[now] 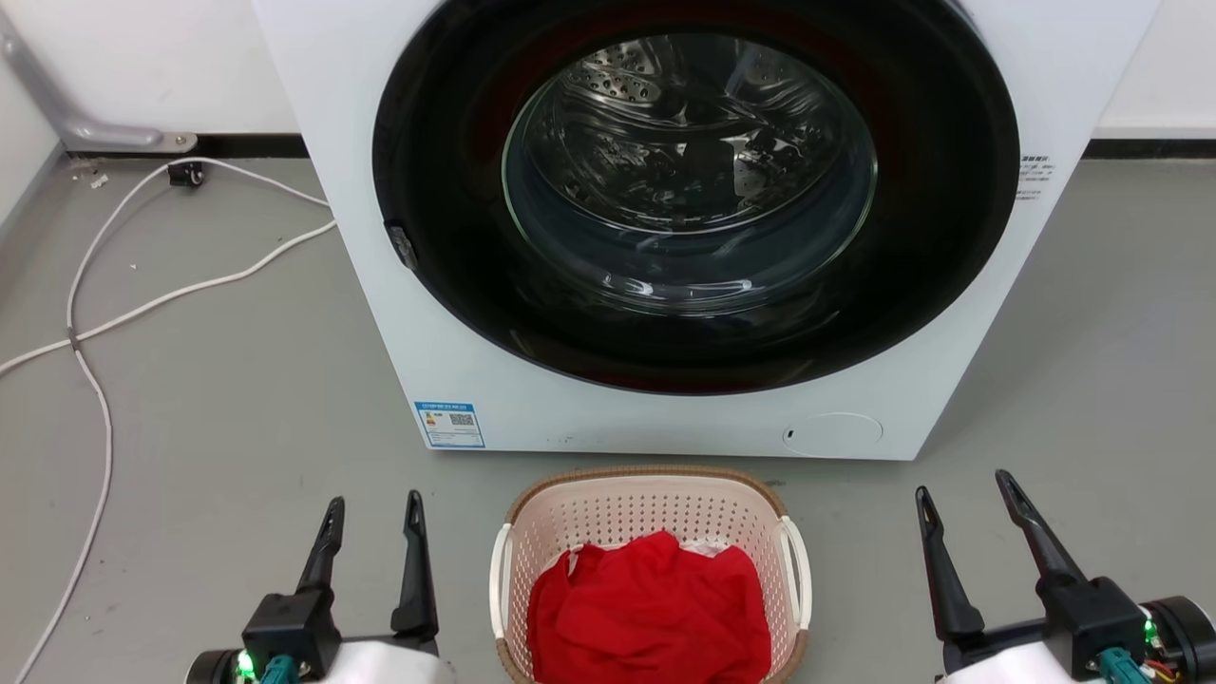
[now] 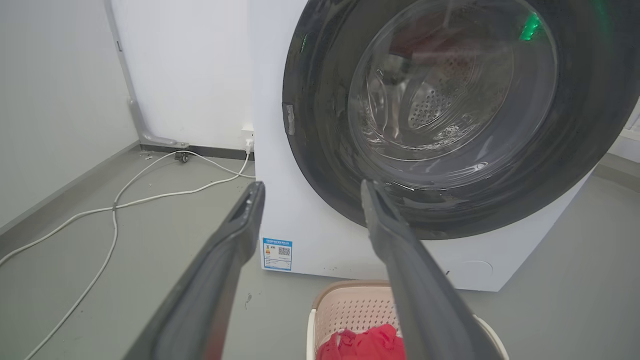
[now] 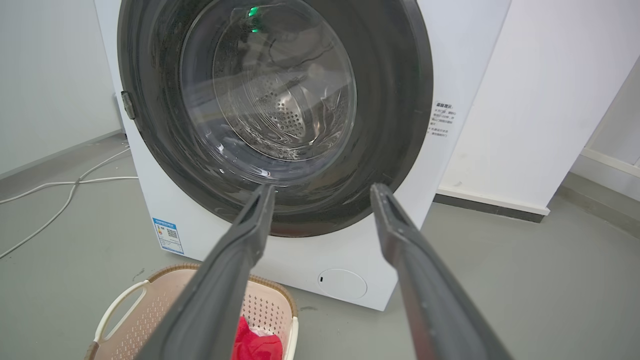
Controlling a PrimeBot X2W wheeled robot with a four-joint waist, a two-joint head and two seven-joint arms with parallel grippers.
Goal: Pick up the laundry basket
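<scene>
- Pink-cream perforated laundry basket sits on the grey floor, bottom centre of head view, just in front of the white washing machine, with a small gap between them.
- Basket has a brown woven-look rim and a white handle on each side; red cloth is piled inside.
- Left gripper at lower left: fingers spread, nothing between them, near the basket's left handle but not touching.
- Right gripper at lower right: fingers splayed, empty, apart from the right handle.
- Both grippers point toward the machine.
- Left wrist view: basket at the bottom edge, partly behind one finger.
- Right wrist view: basket at lower left, partly behind one finger.
- Machine front: dark round door ring, steel drum visible through the glass, blue label at lower left.
</scene>
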